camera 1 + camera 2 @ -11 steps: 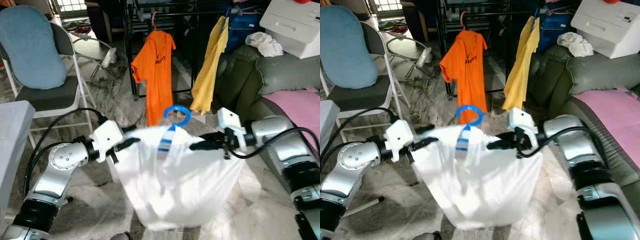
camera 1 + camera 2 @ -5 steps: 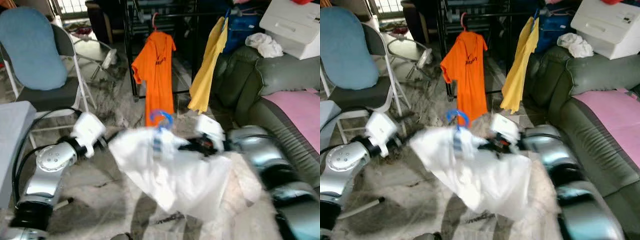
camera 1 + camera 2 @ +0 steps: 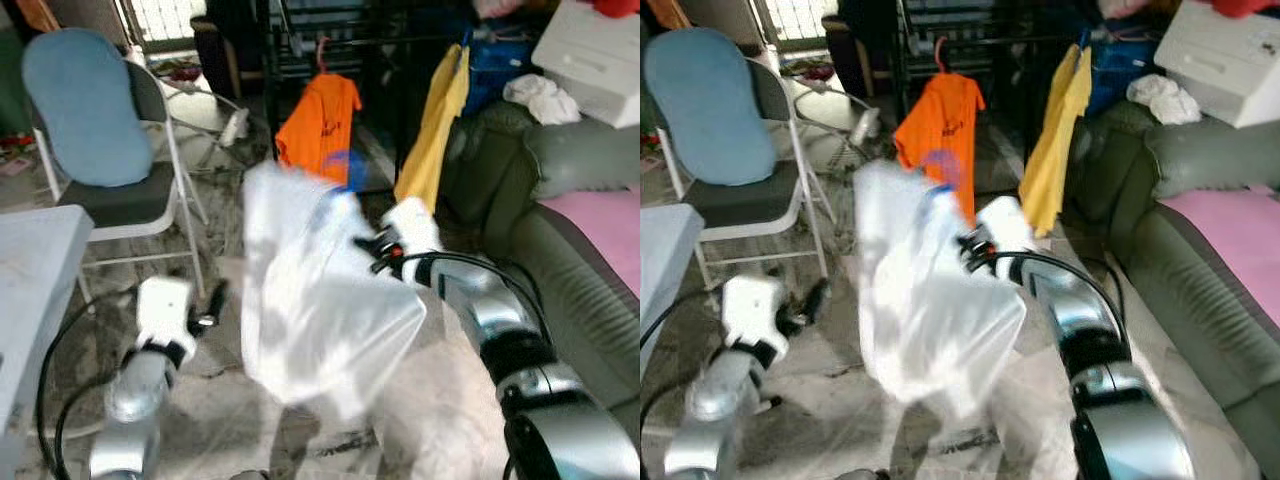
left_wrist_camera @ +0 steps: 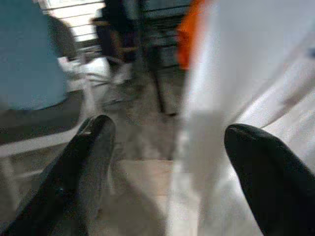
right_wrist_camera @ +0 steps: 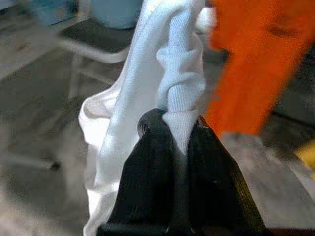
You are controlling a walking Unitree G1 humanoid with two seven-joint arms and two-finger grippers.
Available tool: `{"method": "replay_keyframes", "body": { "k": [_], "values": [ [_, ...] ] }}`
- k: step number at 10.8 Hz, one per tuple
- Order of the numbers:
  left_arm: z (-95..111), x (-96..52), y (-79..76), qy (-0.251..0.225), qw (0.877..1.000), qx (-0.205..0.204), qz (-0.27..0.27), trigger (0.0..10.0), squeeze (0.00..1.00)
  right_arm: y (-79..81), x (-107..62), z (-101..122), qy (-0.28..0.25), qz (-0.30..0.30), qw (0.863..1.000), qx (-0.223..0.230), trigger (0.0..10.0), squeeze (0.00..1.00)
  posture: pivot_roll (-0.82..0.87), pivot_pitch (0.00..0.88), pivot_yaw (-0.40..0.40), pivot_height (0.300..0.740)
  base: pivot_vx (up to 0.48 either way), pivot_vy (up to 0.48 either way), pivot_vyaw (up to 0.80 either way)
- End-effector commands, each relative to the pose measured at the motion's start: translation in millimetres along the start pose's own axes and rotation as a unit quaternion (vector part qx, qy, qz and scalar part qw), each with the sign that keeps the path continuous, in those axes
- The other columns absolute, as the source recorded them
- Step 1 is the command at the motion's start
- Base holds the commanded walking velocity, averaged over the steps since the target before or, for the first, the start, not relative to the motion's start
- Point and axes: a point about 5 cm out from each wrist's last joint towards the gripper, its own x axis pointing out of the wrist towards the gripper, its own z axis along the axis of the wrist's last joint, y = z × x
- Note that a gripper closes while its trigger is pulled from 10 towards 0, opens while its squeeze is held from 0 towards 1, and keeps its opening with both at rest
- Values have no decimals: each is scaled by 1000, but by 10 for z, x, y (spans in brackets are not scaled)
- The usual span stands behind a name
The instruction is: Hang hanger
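Observation:
A white shirt [image 3: 320, 290] on a blue hanger [image 3: 345, 165] hangs from my right gripper [image 3: 368, 250], which is shut on a bunched fold of the cloth [image 5: 179, 88]. The shirt swings in front of the black clothes rack [image 3: 300, 40], blurred by motion. An orange shirt [image 3: 320, 125] and a yellow shirt [image 3: 435, 130] hang on that rack. My left gripper [image 3: 212, 305] sits low at the left, apart from the white shirt. In the left wrist view its black fingers [image 4: 88, 147] stand wide apart and open, with nothing between them.
A folding chair with a blue cushion [image 3: 90, 110] stands at the left, a grey table edge [image 3: 25, 280] nearer me. A dark green sofa [image 3: 570, 170] with a pink blanket [image 3: 610, 210] and a white box [image 3: 590, 60] fills the right.
My left gripper has let go of the white shirt and dropped to the lower left. The right gripper has carried the shirt toward the rack. The camera has shifted too.

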Motion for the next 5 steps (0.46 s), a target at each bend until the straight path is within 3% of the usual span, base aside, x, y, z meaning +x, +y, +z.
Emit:
{"method": "replay_keyframes", "body": {
  "k": [1,2,3,4,5],
  "values": [
    [6,-34,72,0,1000,2,29,10000,1000,-77,-48,21,-13,-40,999,17,0,0,-31,0,6,740,0,0,0],
    [9,-70,97,-3,998,-8,58,10000,1000,-131,-140,-108,-17,-103,994,33,627,0,-28,0,-6,740,0,0,0],
    [46,-61,127,-12,996,-3,84,10000,961,-202,-291,-266,-13,-192,981,34,667,0,-31,0,-12,740,0,0,0],
    [46,-58,138,-12,995,-5,99,10000,0,-223,-356,-320,-16,-232,971,57,1686,0,-37,0,-13,740,0,0,0],
    [58,-74,115,-16,994,-11,107,10000,0,-150,-450,-356,-24,-254,966,48,10000,0,-44,0,-11,740,0,0,0]
  ]
}}
